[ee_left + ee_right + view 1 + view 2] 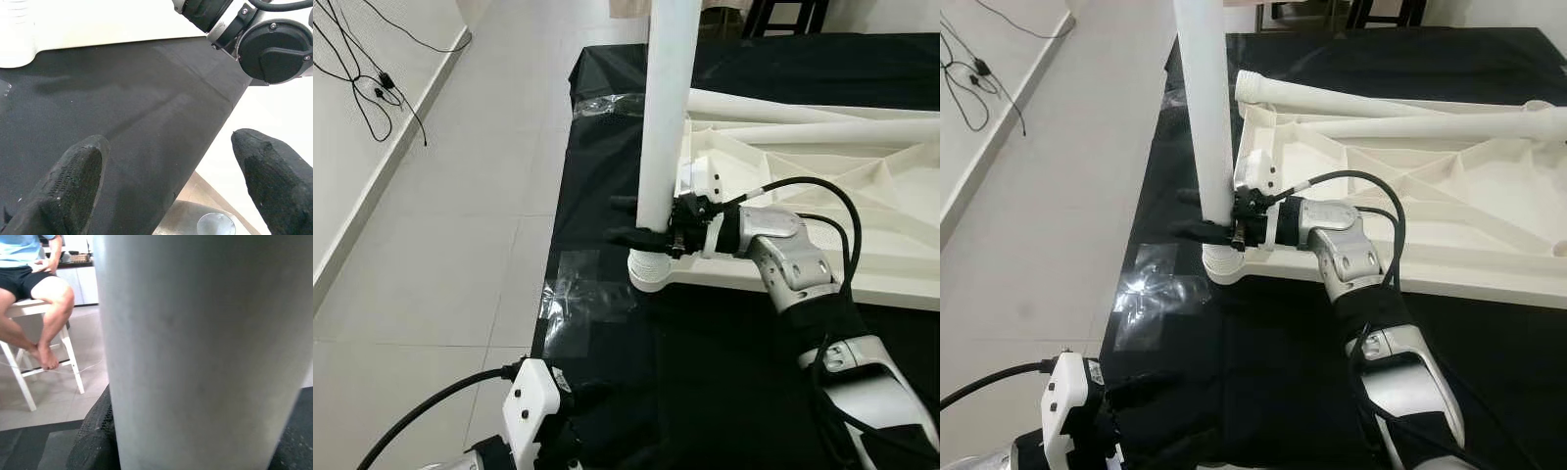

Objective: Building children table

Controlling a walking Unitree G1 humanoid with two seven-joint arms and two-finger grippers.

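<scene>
- Head cameras, left eye: I see my right gripper [641,220] at centre frame, its two black fingers closed round an upright white table leg [663,127] that rises out of the top edge. The leg's lower end sits in the round corner socket [651,271] of the white tabletop [862,211], which lies underside up on a black cloth [705,372] across the right half of the frame. Two more white legs [783,110] lie flat on the tabletop, upper right. Pale tiled floor [440,245] fills the left side, with black cables [372,88] by the wall in the upper left corner.
- Right eye: same scene. My left gripper [1151,387] is at the lower left, just above the near edge of the cloth. Clear tape [1151,294] holds the cloth's left edge down, left of centre.
- Left wrist: both fingertips [73,181] stand well apart along the bottom edge with nothing between them; I am holding nothing there. Beyond them lies the black cloth, with the tabletop's white rim along the top edge and my right arm's black wrist joint [271,46] in the upper right.
- Right wrist: the gripped leg [205,352] looms close across centre and right. In the upper left a person [34,293] sits on a white stool [29,377], bare feet off the floor.
</scene>
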